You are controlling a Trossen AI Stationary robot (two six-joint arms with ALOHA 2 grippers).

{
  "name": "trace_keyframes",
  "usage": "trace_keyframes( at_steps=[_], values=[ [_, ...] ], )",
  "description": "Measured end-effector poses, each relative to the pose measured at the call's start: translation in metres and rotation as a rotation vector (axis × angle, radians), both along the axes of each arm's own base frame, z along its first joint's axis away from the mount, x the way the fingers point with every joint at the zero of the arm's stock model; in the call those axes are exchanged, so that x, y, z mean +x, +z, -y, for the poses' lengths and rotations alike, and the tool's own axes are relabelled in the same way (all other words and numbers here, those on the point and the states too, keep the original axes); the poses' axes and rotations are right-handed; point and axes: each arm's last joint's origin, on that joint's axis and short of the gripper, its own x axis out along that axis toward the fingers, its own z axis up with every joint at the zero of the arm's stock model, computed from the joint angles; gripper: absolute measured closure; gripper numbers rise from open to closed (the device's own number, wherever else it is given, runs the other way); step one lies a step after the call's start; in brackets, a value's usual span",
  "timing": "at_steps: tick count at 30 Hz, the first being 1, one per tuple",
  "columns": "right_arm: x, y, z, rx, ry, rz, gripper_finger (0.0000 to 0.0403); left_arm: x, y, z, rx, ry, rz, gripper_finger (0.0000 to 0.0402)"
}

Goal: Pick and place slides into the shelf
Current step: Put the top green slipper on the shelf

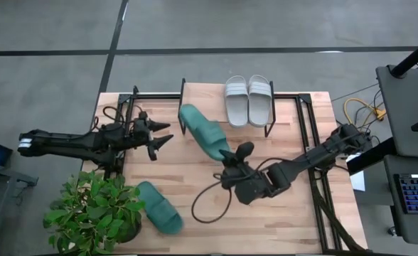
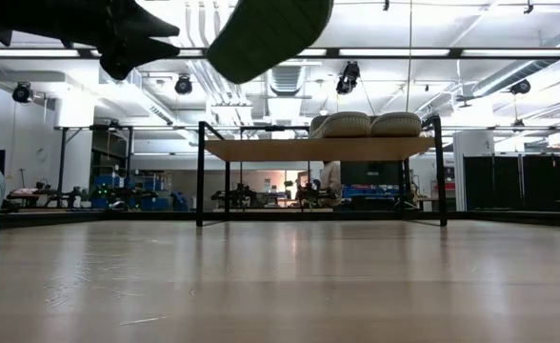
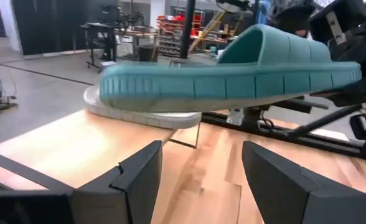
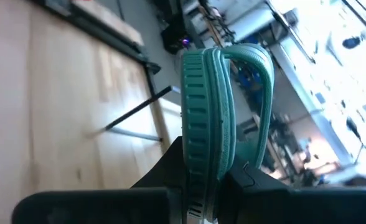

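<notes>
One teal slide (image 1: 203,132) hangs mid-frame in the high view, clamped at its toe by the right gripper (image 1: 228,158) — its long axis runs up-left toward the shelf (image 1: 195,94), whose free left half lies just beyond the heel. The left gripper (image 1: 161,135), fingers spread, waits empty beside it.

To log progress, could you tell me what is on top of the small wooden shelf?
Two light grey rubber slides sit side by side on the shelf; its left part is bare.
</notes>
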Motion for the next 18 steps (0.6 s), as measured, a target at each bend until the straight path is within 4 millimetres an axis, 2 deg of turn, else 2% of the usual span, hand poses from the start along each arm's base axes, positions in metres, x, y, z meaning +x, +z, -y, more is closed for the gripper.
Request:
trace_keyframes(
  at_steps=[9, 16, 18],
  values=[
    [0.019, 0.025, 0.034, 0.148, -0.148, 0.208, 0.0371, -0.005, 0.007, 0.000, 0.044, 0.005, 0.027, 0.0194],
    [0.037, 0.028, 0.066, 0.169, -0.265, 0.282, 0.0371, -0.007, 0.007, 0.000, 0.053, 0.006, 0.028, 0.0194],
    [0.042, 0.024, 0.076, 0.166, -0.295, 0.282, 0.0371, -0.008, 0.007, 0.000, 0.056, 0.006, 0.033, 0.0194]
  ],
)
